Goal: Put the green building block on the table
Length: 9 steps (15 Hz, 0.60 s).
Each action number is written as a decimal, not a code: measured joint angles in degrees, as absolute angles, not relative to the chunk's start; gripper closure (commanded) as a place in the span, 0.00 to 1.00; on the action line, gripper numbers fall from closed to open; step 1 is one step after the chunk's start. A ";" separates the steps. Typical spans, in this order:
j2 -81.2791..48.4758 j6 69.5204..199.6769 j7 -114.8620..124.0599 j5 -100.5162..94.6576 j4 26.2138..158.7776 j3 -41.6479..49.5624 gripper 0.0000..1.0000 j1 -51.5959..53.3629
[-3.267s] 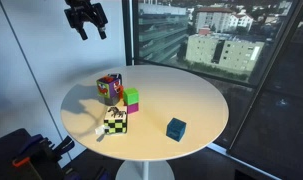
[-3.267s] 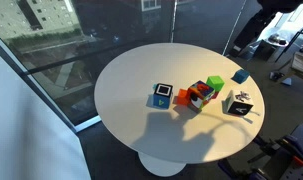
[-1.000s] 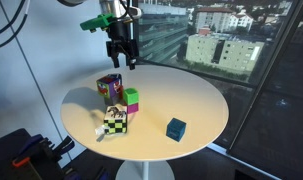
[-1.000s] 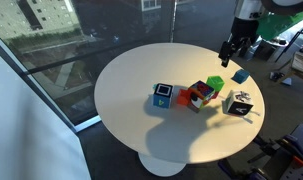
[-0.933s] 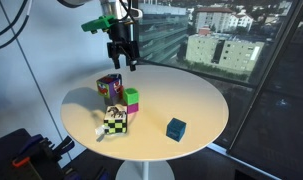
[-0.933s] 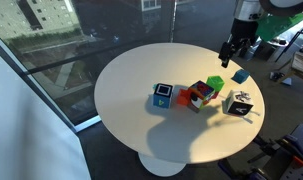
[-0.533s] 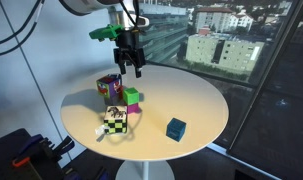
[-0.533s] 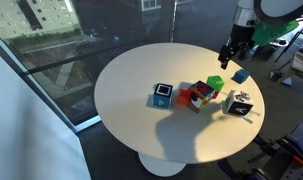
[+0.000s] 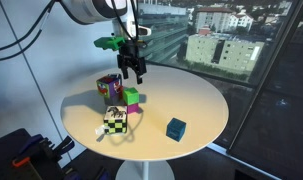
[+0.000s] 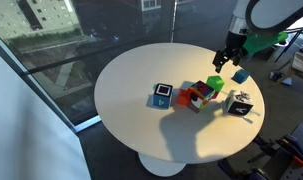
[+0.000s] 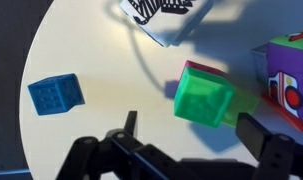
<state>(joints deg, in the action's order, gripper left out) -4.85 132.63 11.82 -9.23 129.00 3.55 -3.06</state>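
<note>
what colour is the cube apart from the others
The lone cube is blue; wrist view shows it best.

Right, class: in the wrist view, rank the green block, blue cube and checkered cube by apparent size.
1. Checkered cube: largest, even cut off by the top edge.
2. Green block: smaller, though it is likely nearest the camera.
3. Blue cube: clearly smaller.

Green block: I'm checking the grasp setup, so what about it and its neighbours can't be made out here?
What the green block sits on: wrist view, the block itself covers nearly all of it.
The checkered cube: wrist view, cut off by the top edge.
</note>
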 measured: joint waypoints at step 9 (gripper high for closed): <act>-5.96 132.83 17.38 -9.05 128.95 3.51 0.00 -2.36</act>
